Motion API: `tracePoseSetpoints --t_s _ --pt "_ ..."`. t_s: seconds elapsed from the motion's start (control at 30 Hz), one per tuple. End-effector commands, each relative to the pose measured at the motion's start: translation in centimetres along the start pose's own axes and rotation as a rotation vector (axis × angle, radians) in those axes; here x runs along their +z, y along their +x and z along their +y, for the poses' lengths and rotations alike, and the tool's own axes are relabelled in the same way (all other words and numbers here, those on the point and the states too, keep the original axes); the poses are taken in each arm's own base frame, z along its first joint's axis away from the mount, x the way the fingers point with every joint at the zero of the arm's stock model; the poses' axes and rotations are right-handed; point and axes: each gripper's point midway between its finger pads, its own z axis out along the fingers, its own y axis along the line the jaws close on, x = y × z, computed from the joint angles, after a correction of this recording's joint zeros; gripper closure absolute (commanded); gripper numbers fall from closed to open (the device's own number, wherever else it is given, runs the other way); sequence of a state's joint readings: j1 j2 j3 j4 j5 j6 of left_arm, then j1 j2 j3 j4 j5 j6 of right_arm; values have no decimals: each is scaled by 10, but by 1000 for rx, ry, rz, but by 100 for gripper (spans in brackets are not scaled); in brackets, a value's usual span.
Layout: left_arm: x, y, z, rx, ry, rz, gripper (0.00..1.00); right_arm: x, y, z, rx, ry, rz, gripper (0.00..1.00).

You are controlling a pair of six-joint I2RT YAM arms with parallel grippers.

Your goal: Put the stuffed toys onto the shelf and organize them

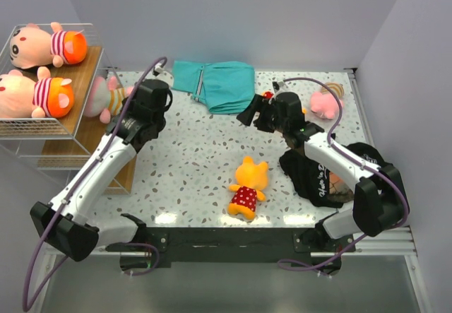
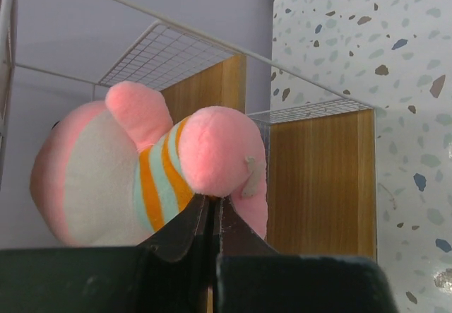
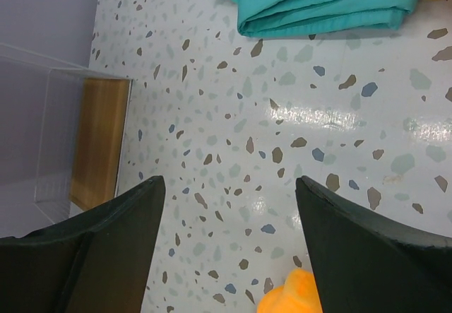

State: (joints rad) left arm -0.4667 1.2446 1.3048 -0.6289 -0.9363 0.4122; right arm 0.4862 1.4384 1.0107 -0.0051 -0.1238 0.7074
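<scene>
My left gripper (image 1: 129,105) is shut on the leg of a pink stuffed toy (image 1: 106,97) with an orange and mint striped shirt. It holds the toy over a lower wood board of the shelf (image 1: 90,135). In the left wrist view this toy (image 2: 152,172) hangs off the gripper (image 2: 212,200) in front of the shelf (image 2: 321,179). Two pink striped toys lie on the top tier, side by side. An orange toy in a red dotted dress (image 1: 247,186) lies mid-table. Another pink toy (image 1: 325,103) lies at the back right. My right gripper (image 1: 247,112) hovers open over bare table (image 3: 229,180).
A folded teal cloth (image 1: 215,84) lies at the back centre of the table, also visible in the right wrist view (image 3: 325,2). A black garment with white lettering (image 1: 326,175) lies under the right arm. The speckled table top (image 1: 191,157) stretches between the arms.
</scene>
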Motion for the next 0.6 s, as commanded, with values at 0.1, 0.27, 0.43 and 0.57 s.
tracePoseSetpoints --t_s 0.1,0.27,0.43,0.57 --pt "5 -6 33 21 -114 -76 100 -5 -10 16 -6 -55 -38 21" --pt "15 0 40 46 -126 -63 99 -5 -10 16 -10 -55 -41 21" --pt "23 6 43 43 -122 -50 78 -8 -13 17 -14 -55 -51 21" --pt "27 7 41 54 -112 -43 73 -8 -13 17 -16 -54 -52 21"
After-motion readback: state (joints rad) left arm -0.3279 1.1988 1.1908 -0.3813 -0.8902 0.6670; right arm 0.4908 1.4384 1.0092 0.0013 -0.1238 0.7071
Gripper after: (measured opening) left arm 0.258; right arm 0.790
